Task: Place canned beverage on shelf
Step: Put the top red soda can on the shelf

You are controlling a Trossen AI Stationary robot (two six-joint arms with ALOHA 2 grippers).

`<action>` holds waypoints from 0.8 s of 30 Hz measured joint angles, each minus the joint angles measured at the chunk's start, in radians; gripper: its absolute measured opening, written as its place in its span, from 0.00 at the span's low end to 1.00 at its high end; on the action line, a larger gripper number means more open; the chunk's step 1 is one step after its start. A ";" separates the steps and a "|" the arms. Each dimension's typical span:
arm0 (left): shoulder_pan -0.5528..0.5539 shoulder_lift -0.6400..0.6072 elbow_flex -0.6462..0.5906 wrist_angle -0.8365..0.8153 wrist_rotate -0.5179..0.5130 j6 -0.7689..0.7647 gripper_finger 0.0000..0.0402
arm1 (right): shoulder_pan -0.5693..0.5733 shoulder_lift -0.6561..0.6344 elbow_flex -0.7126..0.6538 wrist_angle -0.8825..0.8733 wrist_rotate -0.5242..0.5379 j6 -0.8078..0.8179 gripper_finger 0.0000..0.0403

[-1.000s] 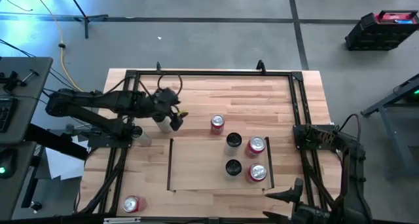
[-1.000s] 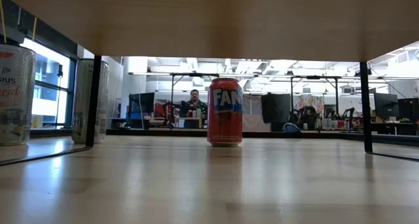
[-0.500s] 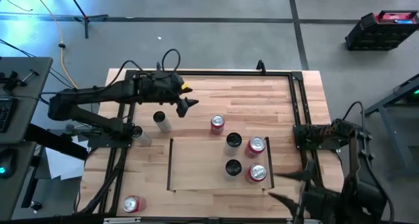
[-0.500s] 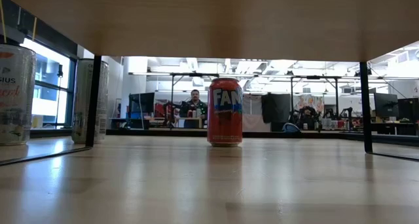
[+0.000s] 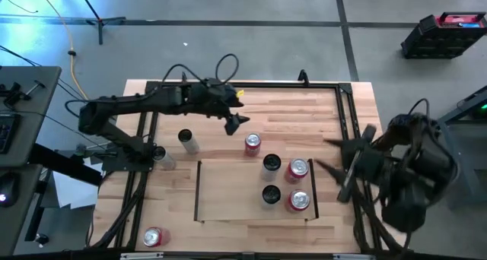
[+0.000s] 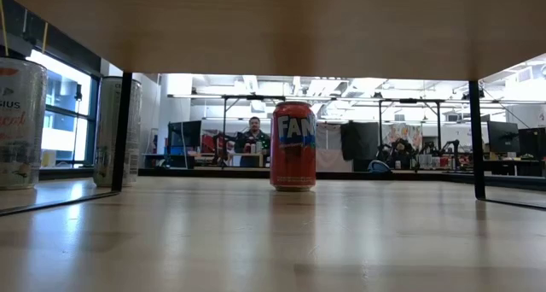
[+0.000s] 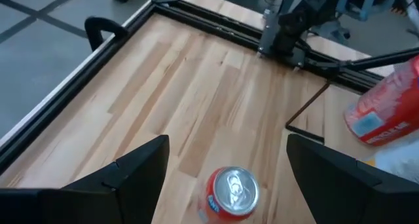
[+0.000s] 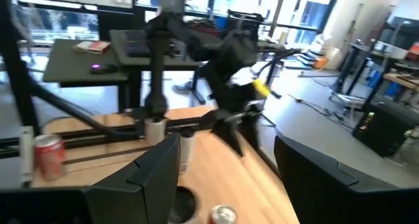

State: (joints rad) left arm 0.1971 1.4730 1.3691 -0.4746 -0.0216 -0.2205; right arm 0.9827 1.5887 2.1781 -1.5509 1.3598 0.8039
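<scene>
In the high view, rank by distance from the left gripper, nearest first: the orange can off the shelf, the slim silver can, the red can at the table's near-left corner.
From the open left gripper:
1. Orange can, just beside the shelf's far edge.
2. Slim silver can, toward the left arm's base.
3. Corner red can, plainly farthest.

The tabletop (image 5: 304,108) is pale plank-striped wood with a smooth, faintly sheened finish, framed by matt black metal tubing (image 5: 243,84), and the shelf (image 5: 228,188) standing raised above it is a flatter, paler wood panel with thin dark rails at its short ends. The orange can (image 6: 293,146) has a glossy printed metal wall and, from the left wrist view, a bright bare-metal lid (image 7: 232,186); the red cans (image 5: 297,169) show the same shiny silver tops. Both arms look like matt dark plastic or metal, as do the left gripper (image 5: 234,122) and right gripper (image 5: 338,165), and the floor (image 5: 251,47) beyond is smooth grey concrete.
</scene>
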 joint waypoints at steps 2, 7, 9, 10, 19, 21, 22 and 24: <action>0.001 0.025 0.007 0.000 -0.001 0.006 0.75 | -0.020 -0.025 0.000 -0.021 0.000 -0.004 0.57; 0.025 0.086 0.008 -0.001 0.034 0.023 0.75 | -0.058 -0.061 0.000 -0.019 -0.003 -0.086 0.57; 0.033 0.111 0.008 0.001 0.047 0.042 0.75 | -0.069 -0.064 0.000 -0.020 -0.017 -0.123 0.57; 0.034 0.123 0.008 0.005 0.048 0.054 0.75 | -0.073 -0.065 0.000 -0.020 -0.032 -0.131 0.57; 0.014 0.181 -0.007 0.038 0.099 0.192 0.76 | -0.080 -0.042 0.000 -0.020 -0.177 -0.129 0.57; 0.007 0.187 -0.008 0.038 0.099 0.238 0.76 | -0.080 -0.034 0.000 -0.020 -0.203 -0.107 0.57; 0.003 0.187 -0.008 0.037 0.097 0.261 0.76 | -0.080 -0.029 0.000 -0.020 -0.214 -0.097 0.57; -0.006 0.189 -0.008 0.043 0.075 0.302 0.76 | -0.080 -0.013 0.000 -0.020 -0.229 -0.077 0.57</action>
State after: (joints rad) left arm 0.1914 1.6618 1.3609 -0.4320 0.0533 0.0812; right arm 0.9031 1.5753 2.1780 -1.5707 1.1309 0.7265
